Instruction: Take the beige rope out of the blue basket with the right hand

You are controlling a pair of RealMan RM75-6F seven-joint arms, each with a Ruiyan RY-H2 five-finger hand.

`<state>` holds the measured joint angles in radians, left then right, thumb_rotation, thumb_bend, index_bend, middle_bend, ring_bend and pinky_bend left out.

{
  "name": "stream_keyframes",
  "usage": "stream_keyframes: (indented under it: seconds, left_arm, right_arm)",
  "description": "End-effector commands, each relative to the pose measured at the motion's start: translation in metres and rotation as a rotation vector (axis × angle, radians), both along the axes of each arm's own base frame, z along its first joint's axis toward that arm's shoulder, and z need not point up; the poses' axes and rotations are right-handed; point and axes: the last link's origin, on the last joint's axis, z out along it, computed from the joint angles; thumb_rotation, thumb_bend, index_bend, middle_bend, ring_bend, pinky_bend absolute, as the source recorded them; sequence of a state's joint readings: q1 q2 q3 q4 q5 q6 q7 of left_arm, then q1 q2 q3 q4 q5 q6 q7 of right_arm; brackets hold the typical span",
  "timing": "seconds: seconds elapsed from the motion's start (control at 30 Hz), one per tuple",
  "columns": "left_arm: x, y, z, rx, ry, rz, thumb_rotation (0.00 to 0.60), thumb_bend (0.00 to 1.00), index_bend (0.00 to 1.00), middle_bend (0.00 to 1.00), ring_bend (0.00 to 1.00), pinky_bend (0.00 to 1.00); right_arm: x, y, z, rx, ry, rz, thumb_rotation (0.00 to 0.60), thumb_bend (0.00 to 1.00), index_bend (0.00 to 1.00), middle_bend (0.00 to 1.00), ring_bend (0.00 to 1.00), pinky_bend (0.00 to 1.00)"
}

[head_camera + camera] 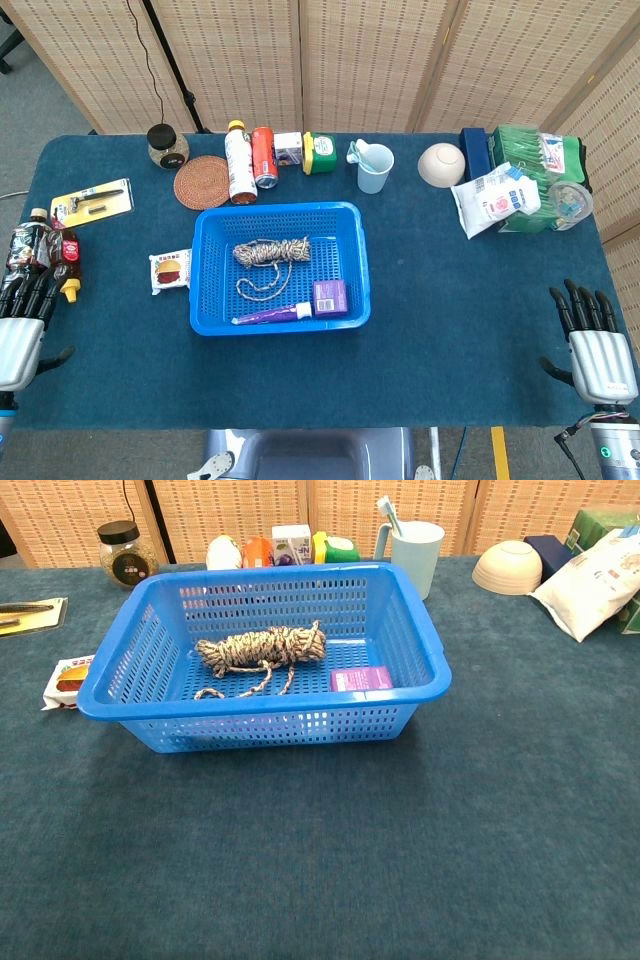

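The beige rope [271,253] [262,648] lies coiled in the middle of the blue basket [205,270] [415,630], with a loose end trailing toward the front. Beside it in the basket are a purple box [330,296] [361,678] and a purple tube [270,315]. My right hand [597,345] hovers at the table's front right edge, fingers apart and holding nothing, far from the basket. At the front left edge, my left hand [22,325] is likewise open and empty. Neither hand shows in the chest view.
Behind the basket stand bottles [239,162], a can [264,157], a woven coaster [202,181], a jar [167,146] and a cup [375,168]. A bowl [441,165] and packets [495,198] lie at the back right. A snack packet [170,271] and bottles [45,250] sit left.
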<state>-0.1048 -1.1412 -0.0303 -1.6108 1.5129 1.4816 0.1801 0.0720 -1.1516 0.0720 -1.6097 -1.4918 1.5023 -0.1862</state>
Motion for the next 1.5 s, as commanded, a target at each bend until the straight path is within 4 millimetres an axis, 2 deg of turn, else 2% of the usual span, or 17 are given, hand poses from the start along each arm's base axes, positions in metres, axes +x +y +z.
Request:
stream_keyframes:
  seconds: [0.03,0.4,0.6,0.9,1.03,1.13,1.17,1.2,1.33,1.37,1.5]
  left_arm:
    - [0.000,0.000,0.000,0.000,-0.001,0.001,0.600,0.10,0.00,0.00,0.00,0.00]
    - [0.002,0.001,0.002,0.011,-0.022,0.006,0.600,0.10,0.00,0.00,0.00,0.00]
    - [0.012,0.001,0.007,0.020,-0.060,0.000,0.600,0.10,0.00,0.00,0.00,0.00]
    - [0.020,0.004,0.008,0.030,-0.076,0.002,0.600,0.10,0.00,0.00,0.00,0.00]
    - [0.021,0.005,0.008,0.022,-0.078,-0.006,0.600,0.10,0.00,0.00,0.00,0.00]
    - [0.022,0.006,0.010,0.024,-0.079,-0.014,0.600,0.10,0.00,0.00,0.00,0.00]
    - [0.021,0.006,0.011,0.028,-0.083,-0.008,0.600,0.10,0.00,0.00,0.00,0.00]
    - [0.020,0.006,0.012,0.028,-0.084,-0.004,0.600,0.10,0.00,0.00,0.00,0.00]
    - [0.018,0.008,0.013,0.025,-0.088,0.005,0.600,0.10,0.00,0.00,0.00,0.00]
    - [0.017,0.009,0.013,0.020,-0.090,0.010,0.600,0.10,0.00,0.00,0.00,0.00]
    - [0.014,0.013,0.016,0.016,-0.096,0.026,0.600,0.10,0.00,0.00,0.00,0.00]
  right_arm:
    - [0.000,0.000,-0.001,0.002,0.001,-0.001,0.600,0.00,0.00,0.00,0.00,0.00]
    - [0.005,-0.009,0.000,0.008,-0.029,0.019,0.600,0.00,0.00,0.00,0.00,0.00]
    - [0.029,-0.033,0.009,0.016,-0.042,0.076,0.600,0.00,0.00,0.00,0.00,0.00]
    - [0.098,-0.081,0.006,0.132,-0.081,0.202,0.600,0.00,0.00,0.00,0.00,0.00]
    - [0.130,-0.104,-0.005,0.174,-0.080,0.248,0.600,0.00,0.00,0.00,0.00,0.00]
    - [0.156,-0.120,-0.018,0.214,-0.103,0.286,0.600,0.00,0.00,0.00,0.00,0.00]
    - [0.191,-0.131,-0.036,0.267,-0.128,0.372,0.600,0.00,0.00,0.00,0.00,0.00]
    - [0.202,-0.138,-0.045,0.286,-0.136,0.387,0.600,0.00,0.00,0.00,0.00,0.00]
    - [0.233,-0.150,-0.067,0.327,-0.168,0.424,0.600,0.00,0.00,0.00,0.00,0.00]
    - [0.246,-0.154,-0.075,0.337,-0.190,0.447,0.600,0.00,0.00,0.00,0.00,0.00]
    - [0.271,-0.169,-0.098,0.354,-0.218,0.480,0.600,0.00,0.02,0.00,0.00,0.01]
